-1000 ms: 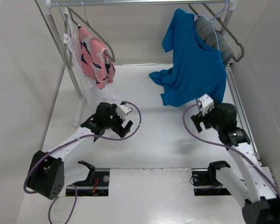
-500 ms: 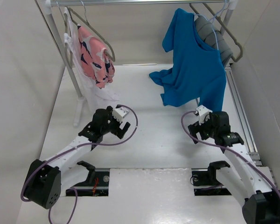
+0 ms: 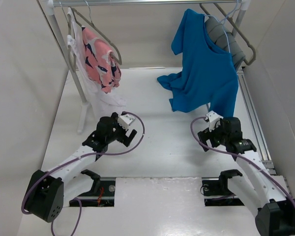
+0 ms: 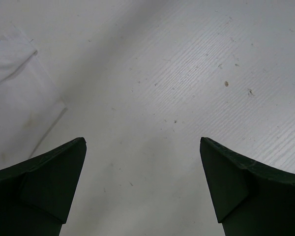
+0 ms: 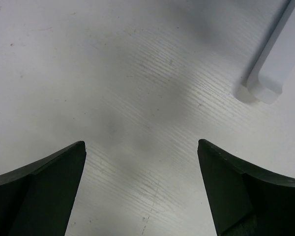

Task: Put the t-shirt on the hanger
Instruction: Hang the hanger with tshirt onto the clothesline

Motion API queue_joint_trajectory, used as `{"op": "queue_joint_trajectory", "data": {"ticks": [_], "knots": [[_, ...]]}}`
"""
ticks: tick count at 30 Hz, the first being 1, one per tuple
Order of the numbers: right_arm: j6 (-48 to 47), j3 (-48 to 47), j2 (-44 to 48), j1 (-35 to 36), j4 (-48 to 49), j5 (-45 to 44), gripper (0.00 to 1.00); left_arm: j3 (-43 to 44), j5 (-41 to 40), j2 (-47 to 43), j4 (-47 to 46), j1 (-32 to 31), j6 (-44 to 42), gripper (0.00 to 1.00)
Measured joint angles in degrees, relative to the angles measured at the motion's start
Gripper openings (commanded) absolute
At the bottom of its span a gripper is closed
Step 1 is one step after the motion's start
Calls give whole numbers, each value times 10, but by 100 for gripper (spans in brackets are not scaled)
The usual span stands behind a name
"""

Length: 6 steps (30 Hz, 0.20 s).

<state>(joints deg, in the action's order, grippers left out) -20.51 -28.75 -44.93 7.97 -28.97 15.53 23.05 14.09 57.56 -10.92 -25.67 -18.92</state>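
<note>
The bright blue t-shirt (image 3: 202,69) hangs at the back right from the rail, draped over the thin light-blue wire hanger (image 3: 228,25), whose hook and one wire arm show above the collar. My left gripper (image 3: 128,135) is open and empty, low over the table at centre left, far from the shirt. My right gripper (image 3: 206,132) is open and empty, low over the table just below the shirt's hem. The left wrist view (image 4: 142,147) and the right wrist view (image 5: 141,147) show only bare white table between the spread fingers.
A pink patterned garment (image 3: 102,59) and white cloth hang on grey-brown hangers at the back left by the rack post (image 3: 71,64). A grey folded cloth (image 3: 226,39) hangs behind the t-shirt. A white rail end (image 5: 278,64) lies at the right gripper's upper right.
The right arm has drawn back toward the near edge and lowered; the right gripper moved down away from the shirt's hem. The t-shirt has stayed hanging.
</note>
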Motion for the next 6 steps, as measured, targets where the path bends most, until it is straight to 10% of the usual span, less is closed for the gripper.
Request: {"op": "queue_joint_trajectory", "data": {"ticks": [6], "knots": [[-2,0,-16,0,3,8,100,0,0,-3,-2,0,0,100]]}}
